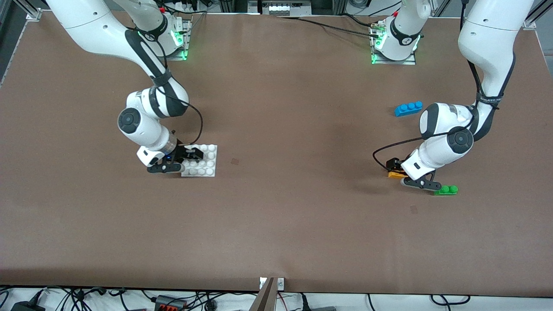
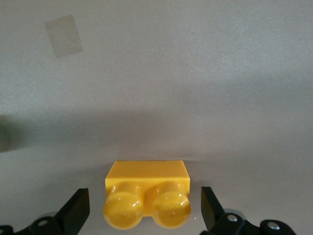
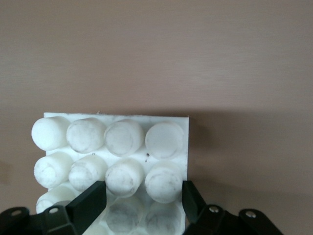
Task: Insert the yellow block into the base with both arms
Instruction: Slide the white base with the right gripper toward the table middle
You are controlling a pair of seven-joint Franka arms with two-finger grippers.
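The left gripper [image 1: 395,168] is down at the desk [image 1: 293,216] with the yellow block [image 2: 146,193] sitting right between its fingers [image 2: 73,211]. The fingers are spread wide, with a clear gap on each side of the block, so nothing is gripped. The block lies on the desk, its two studs pointing back toward the wrist camera. A green two-stud brick [image 1: 446,190] sits just beside that gripper, and a blue three-stud brick [image 1: 408,108] lies well apart from it, farther from the front camera.

The right gripper [image 1: 190,157] is low over the base [image 3: 117,147], the white studded plate at the right arm's end of the desk. Its fingers [image 3: 88,203] are partly closed and straddle two columns of studs at the plate's edge; whether they touch the studs is hard to tell.
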